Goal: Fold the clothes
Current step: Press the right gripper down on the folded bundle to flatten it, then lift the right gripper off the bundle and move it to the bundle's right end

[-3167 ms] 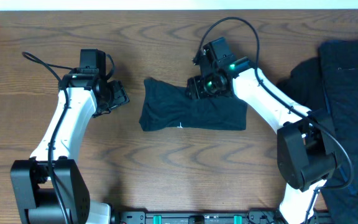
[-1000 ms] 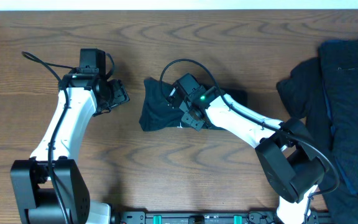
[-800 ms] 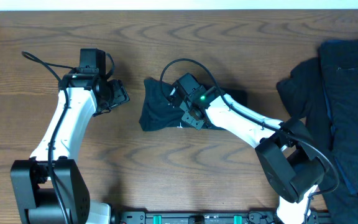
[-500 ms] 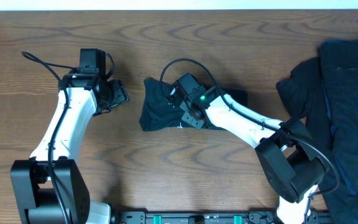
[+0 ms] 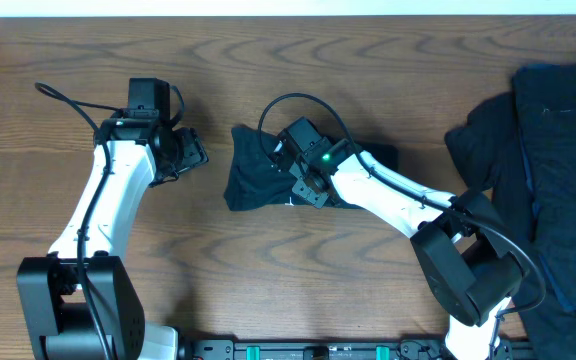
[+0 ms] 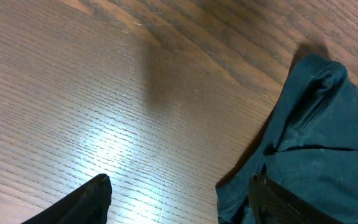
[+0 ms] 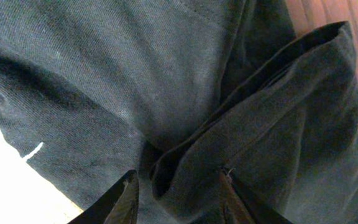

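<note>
Clothes (image 5: 253, 180): one bundle mid-table, right gripper (image 7: 178, 193) sitting on its fold, jaws parted. Left gripper (image 6: 179, 196) spread wide, empty, just left.

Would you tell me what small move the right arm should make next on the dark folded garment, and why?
Probably close the right gripper on the fold of the dark navy folded fabric garment. Its jaws stand apart with a doubled-over edge of the fabric lying between them, so closing them should catch that edge.
</note>
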